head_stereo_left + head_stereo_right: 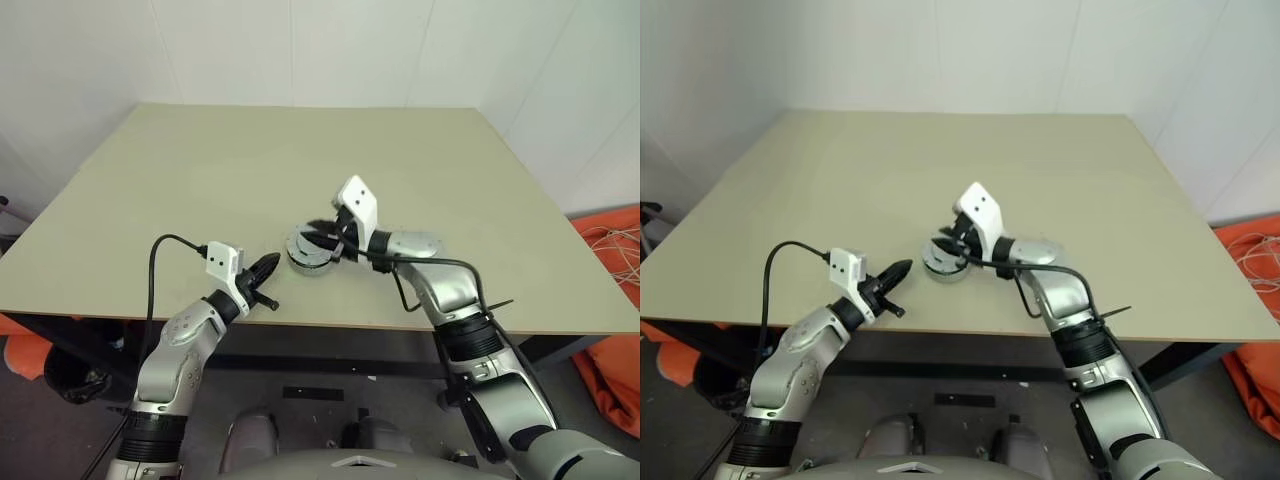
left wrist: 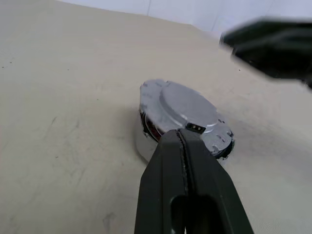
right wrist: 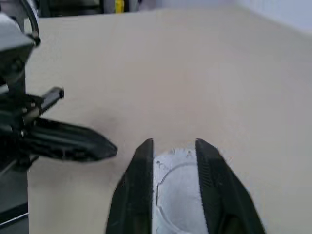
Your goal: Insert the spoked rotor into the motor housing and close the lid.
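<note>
Right gripper (image 3: 173,146) hovers over lid (image 2: 187,108), fingers parted, grasping nothing | lid sits on motor housing (image 1: 308,258), copper windings visible beneath | left gripper (image 1: 270,266) clenched empty, just beside housing | table (image 1: 300,160) bare beyond; front edge near | no legible writing

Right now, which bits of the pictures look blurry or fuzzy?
In the left wrist view, the right gripper is a smeared dark shape, while the lid on the motor housing looks sharp. In the right wrist view, the lid between its own fingers looks soft and washed-out.
</note>
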Available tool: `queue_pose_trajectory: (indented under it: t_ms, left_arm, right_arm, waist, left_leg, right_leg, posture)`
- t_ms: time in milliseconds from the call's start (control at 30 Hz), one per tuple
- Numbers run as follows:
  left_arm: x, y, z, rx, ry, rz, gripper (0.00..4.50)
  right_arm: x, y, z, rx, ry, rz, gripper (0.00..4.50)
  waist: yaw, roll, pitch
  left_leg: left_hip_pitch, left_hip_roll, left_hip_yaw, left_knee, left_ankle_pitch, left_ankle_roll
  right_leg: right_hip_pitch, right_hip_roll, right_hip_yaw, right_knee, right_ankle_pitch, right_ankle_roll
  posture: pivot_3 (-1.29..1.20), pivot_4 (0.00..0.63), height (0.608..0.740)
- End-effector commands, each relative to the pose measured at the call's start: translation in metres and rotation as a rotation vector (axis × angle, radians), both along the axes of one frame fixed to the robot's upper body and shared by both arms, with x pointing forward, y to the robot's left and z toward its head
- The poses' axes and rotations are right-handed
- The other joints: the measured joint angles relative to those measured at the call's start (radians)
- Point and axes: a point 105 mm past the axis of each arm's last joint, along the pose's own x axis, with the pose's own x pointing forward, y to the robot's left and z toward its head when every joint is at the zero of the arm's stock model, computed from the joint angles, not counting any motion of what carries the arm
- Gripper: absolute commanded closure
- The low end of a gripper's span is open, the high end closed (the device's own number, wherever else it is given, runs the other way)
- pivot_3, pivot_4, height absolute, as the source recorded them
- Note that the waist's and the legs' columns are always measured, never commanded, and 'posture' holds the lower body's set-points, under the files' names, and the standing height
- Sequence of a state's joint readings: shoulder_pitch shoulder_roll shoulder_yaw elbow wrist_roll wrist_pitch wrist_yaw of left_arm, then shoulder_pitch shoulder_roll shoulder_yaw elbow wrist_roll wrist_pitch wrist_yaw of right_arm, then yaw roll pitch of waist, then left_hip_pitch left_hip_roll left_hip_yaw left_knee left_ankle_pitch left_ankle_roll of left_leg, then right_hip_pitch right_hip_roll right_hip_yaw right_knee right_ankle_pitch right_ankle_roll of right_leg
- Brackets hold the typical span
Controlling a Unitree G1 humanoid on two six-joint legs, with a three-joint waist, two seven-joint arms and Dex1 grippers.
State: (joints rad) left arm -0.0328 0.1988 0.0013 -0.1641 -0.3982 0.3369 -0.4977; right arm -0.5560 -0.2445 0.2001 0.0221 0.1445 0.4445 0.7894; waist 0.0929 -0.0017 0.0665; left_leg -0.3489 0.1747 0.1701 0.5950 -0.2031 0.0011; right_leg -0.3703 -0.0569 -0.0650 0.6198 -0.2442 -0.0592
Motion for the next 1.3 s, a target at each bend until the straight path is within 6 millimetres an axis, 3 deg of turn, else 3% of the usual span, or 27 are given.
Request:
queue_pose_trajectory:
  t_ms: [33,200,233,533,933,1233,1300]
  left_arm:
    - [0.002,-0.002,0.014,-0.009,-0.049,-0.016,4.5]
    - [0.001,-0.001,0.014,-0.009,-0.05,-0.011,4.5]
    - [0.001,0.0,0.014,-0.009,-0.05,-0.01,4.5]
    - [0.001,0.0,0.015,-0.009,-0.05,-0.007,4.5]
    - [0.001,-0.001,0.016,-0.015,-0.051,-0.006,4.5]
    - [0.002,-0.001,0.018,-0.019,-0.055,-0.002,4.5]
    - [0.002,-0.001,0.018,-0.019,-0.054,-0.002,4.5]
  right_arm:
    - [0.0,0.003,0.012,0.02,-0.031,0.005,1.95]
    - [0.003,0.009,0.0,0.002,-0.004,0.009,0.18]
    - [0.004,0.01,-0.003,0.0,-0.001,0.01,0.01]
    - [0.017,0.016,-0.028,-0.067,0.034,-0.003,0.01]
    - [0.036,0.008,-0.04,-0.095,0.053,-0.052,0.01]
    - [0.038,0.003,-0.048,-0.108,0.077,-0.056,0.01]
    - [0.037,0.004,-0.048,-0.106,0.077,-0.055,0.41]
  waist:
    - [0.0,0.0,0.0]
    - [0.0,0.0,0.0]
    - [0.0,0.0,0.0]
    - [-0.002,0.0,0.0]
    - [-0.002,0.0,0.0]
    - [-0.002,0.0,0.0]
    - [-0.002,0.0,0.0]
  left_leg:
    - [0.0,0.0,0.0,0.0,0.0,0.0]
    - [0.0,0.0,0.0,0.0,0.0,0.0]
    - [0.0,0.0,0.0,0.0,0.0,0.0]
    - [-0.001,0.0,0.0,0.0,0.0,0.0]
    - [-0.001,0.0,0.0,0.0,0.0,0.0]
    - [-0.001,0.0,0.0,0.0,0.0,0.0]
    - [-0.001,0.0,0.0,0.0,0.0,0.0]
  right_leg:
    - [0.0,0.0,0.0,0.0,0.0,0.0]
    - [0.0,0.0,0.0,0.0,0.0,0.0]
    - [0.0,0.0,0.0,0.0,0.0,0.0]
    - [0.0,0.0,0.0,0.0,0.0,-0.001]
    - [-0.001,0.0,0.0,-0.001,0.003,-0.006]
    - [-0.001,0.0,0.0,-0.001,0.003,-0.006]
    - [-0.001,0.0,0.0,-0.001,0.003,-0.006]
  posture:
    - [0.0,0.0,0.74]
    - [0.0,0.0,0.74]
    - [0.0,0.0,0.74]
    - [0.0,0.0,0.74]
    - [0.0,0.0,0.74]
    - [0.0,0.0,0.74]
    - [0.0,0.0,0.74]
